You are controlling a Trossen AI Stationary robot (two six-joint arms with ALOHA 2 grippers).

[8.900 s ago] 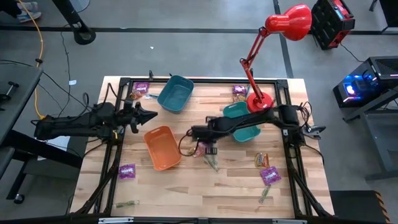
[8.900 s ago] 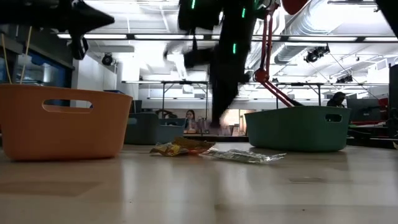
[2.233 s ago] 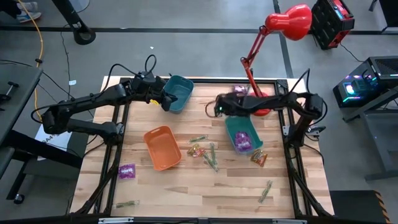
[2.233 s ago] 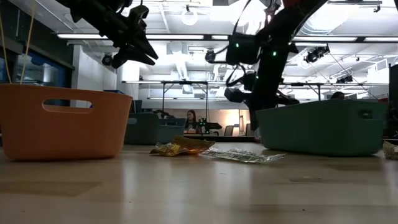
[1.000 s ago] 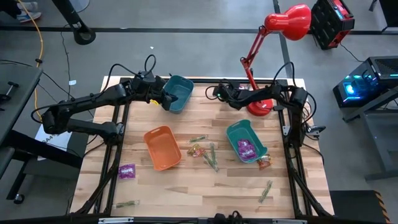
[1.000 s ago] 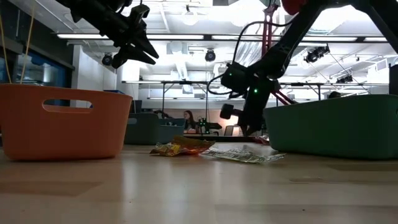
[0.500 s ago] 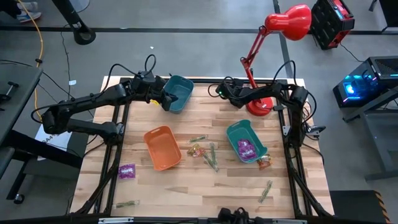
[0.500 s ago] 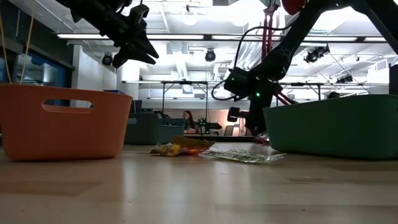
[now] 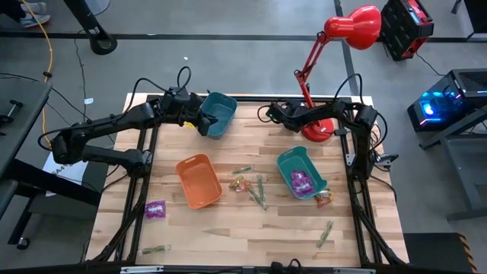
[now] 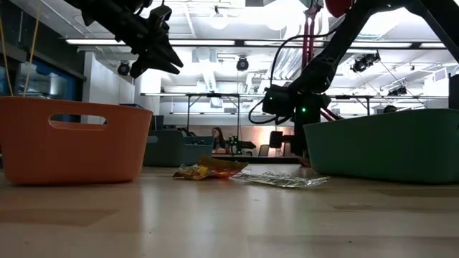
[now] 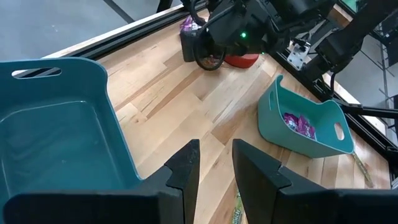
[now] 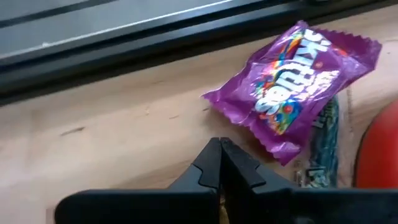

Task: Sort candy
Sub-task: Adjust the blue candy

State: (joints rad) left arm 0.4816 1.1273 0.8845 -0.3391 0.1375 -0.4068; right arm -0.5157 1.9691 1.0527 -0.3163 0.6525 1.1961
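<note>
My right gripper [image 9: 264, 114] [image 12: 221, 148] is shut and points down at the wood by the table's far edge. A shiny purple candy packet [image 12: 292, 93] lies flat just beyond its tips, partly over a greenish stick candy [image 12: 323, 140]. I see no touch between them. My left gripper [image 9: 202, 124] [image 11: 214, 146] hangs open above the table beside the blue bin [image 9: 216, 114], with nothing between its fingers. The teal bin [image 9: 300, 173] holds a purple packet [image 11: 298, 123]. More candy lies mid-table: an orange-yellow piece [image 9: 240, 183] and green sticks [image 9: 260, 194].
An orange bin [image 9: 199, 180] stands left of centre. The red lamp's base [image 9: 316, 125] sits close by my right gripper. Loose candy: a purple packet [image 9: 155, 208], green sticks [image 9: 156, 249] [image 9: 326, 232], and an orange piece [image 9: 323, 198] beside the teal bin. Black frame rails edge the table.
My right gripper, still shut, has tipped further downward and sunk a little toward the purple packet at the table's far edge.
</note>
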